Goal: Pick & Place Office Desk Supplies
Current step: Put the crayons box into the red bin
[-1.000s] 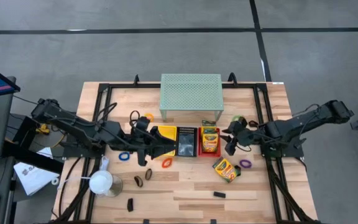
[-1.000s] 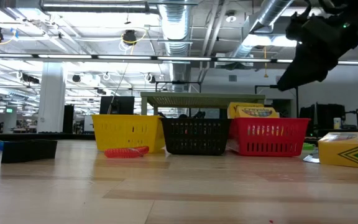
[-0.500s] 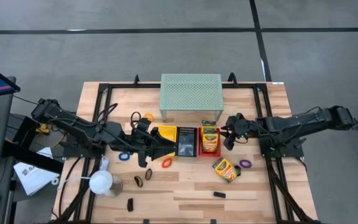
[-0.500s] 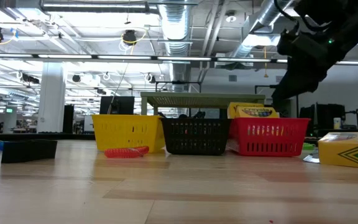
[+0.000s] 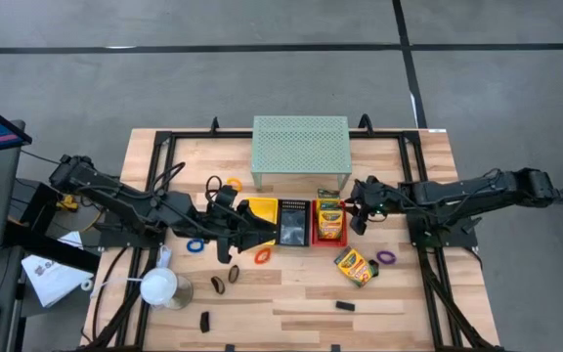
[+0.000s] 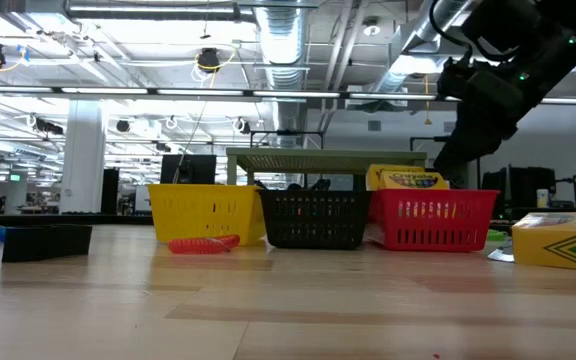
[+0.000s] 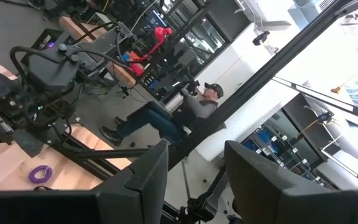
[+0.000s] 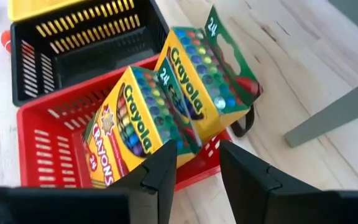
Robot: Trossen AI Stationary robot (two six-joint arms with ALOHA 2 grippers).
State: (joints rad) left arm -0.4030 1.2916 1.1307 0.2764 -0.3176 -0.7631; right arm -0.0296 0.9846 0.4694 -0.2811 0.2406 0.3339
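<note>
Red plastic marks the spot: the red basket (image 8: 55, 158) holds two crayon boxes (image 8: 166, 102) standing on end, one leaning against the other, and the right gripper (image 5: 358, 208) hangs just beside and above that basket with its fingers (image 8: 160, 177) parted and nothing between them. By the look of it, the right gripper is moving in to grip one of these boxes. A third crayon box (image 5: 356, 265) lies flat on the table (image 5: 291, 303) near a purple ring (image 5: 387, 257), both in front of the right arm, but the likely next move is to come down on a box in the red basket with the fingers spread wide enough for its short sides. The left gripper (image 5: 235, 233) sits high by the yellow basket (image 5: 260, 208), near an orange ring (image 5: 262, 256) and a blue ring (image 5: 195, 245), its fingers (image 7: 145, 180) apart and empty
</note>
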